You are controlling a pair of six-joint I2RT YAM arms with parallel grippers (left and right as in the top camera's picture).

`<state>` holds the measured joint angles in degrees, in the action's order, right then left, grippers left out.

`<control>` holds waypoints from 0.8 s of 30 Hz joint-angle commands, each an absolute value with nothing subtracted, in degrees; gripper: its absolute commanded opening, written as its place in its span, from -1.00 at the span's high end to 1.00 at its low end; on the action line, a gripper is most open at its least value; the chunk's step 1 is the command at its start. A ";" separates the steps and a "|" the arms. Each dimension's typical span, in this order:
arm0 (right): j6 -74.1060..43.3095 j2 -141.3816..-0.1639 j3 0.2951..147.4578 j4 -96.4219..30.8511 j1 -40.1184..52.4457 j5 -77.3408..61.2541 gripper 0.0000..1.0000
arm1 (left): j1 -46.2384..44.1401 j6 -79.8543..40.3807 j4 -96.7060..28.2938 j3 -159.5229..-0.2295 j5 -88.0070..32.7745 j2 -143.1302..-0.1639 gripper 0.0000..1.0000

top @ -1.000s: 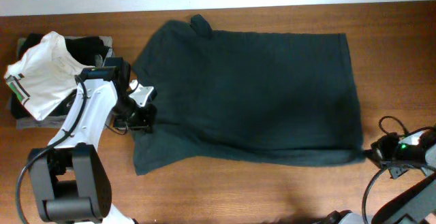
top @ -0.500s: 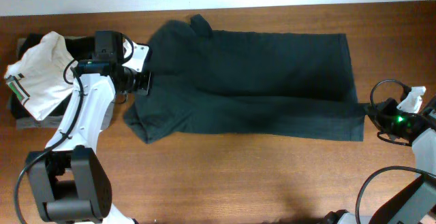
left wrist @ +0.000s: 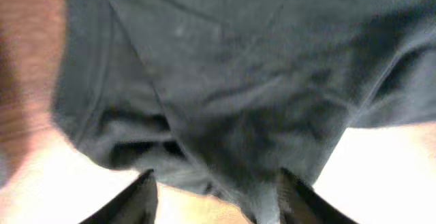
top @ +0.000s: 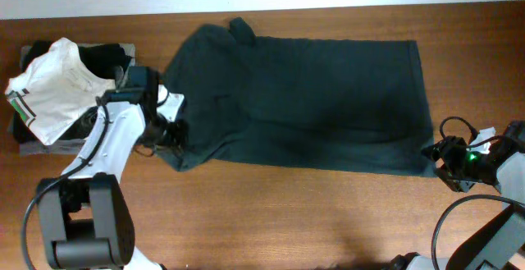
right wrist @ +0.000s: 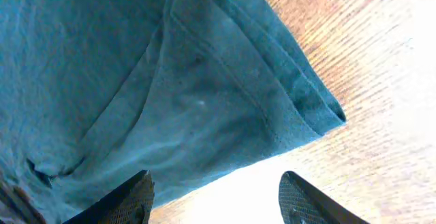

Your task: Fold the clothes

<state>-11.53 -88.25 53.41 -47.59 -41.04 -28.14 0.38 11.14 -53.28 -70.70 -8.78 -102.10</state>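
1. Two hands move at the ends of the big dark shirt (top: 312, 98), likely so its long side folds evenly.
2. The left hand (left wrist: 216, 176) is open, not squeezing, with the shirt's sleeve end right at it.
3. The right hand (right wrist: 216, 176) is open and empty, just off the shirt's bottom corner.
4. The shirt lies spread on the table (top: 287, 221).

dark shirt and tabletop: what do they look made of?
Shirt: soft matte knit fabric, likely cotton jersey; it creases, folds and has a stitched hem. Tabletop: wood or wood-look laminate, slightly glossy; grain lines and glare show.
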 commanded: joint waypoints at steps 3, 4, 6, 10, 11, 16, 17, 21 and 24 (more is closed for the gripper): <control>-10.81 -88.33 53.69 -47.59 -40.88 -27.16 -0.26 | 0.27 10.79 -37.89 -62.65 -9.54 -101.58 0.20; -10.81 -88.33 53.69 -47.59 -40.88 -27.16 -0.26 | 0.27 10.79 -33.39 -62.65 -7.46 -101.58 0.20; -10.81 -88.33 53.69 -47.59 -40.88 -27.16 -0.26 | 0.34 10.79 -25.71 -62.65 -3.77 -103.63 0.11; -10.79 -88.33 53.69 -47.62 -40.88 -27.14 -0.26 | 0.34 10.59 -18.85 -62.65 -3.51 -109.69 0.10; -10.79 -88.33 53.69 -47.59 -40.88 -27.14 -0.26 | 0.34 10.57 -16.82 -62.65 -3.55 -110.32 0.10; -10.79 -88.33 53.69 -47.64 -40.88 -27.14 -0.26 | 0.34 9.69 -16.03 -63.51 -3.62 -110.56 0.78; -10.79 -88.33 53.69 -47.66 -40.88 -27.14 -0.26 | 0.34 9.69 -16.71 -64.55 -3.62 -110.56 0.95; -10.79 -88.33 53.69 -47.79 -40.88 -27.14 -0.26 | 0.32 9.72 -27.09 -75.18 -3.60 -110.34 0.99; -10.79 -88.33 53.69 -47.55 -40.88 -27.11 -0.26 | 0.27 9.76 -34.74 -83.07 -3.62 -110.24 0.99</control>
<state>-11.51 -88.36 53.41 -47.70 -41.04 -27.81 0.38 9.82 -33.28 -79.48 -4.01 -110.10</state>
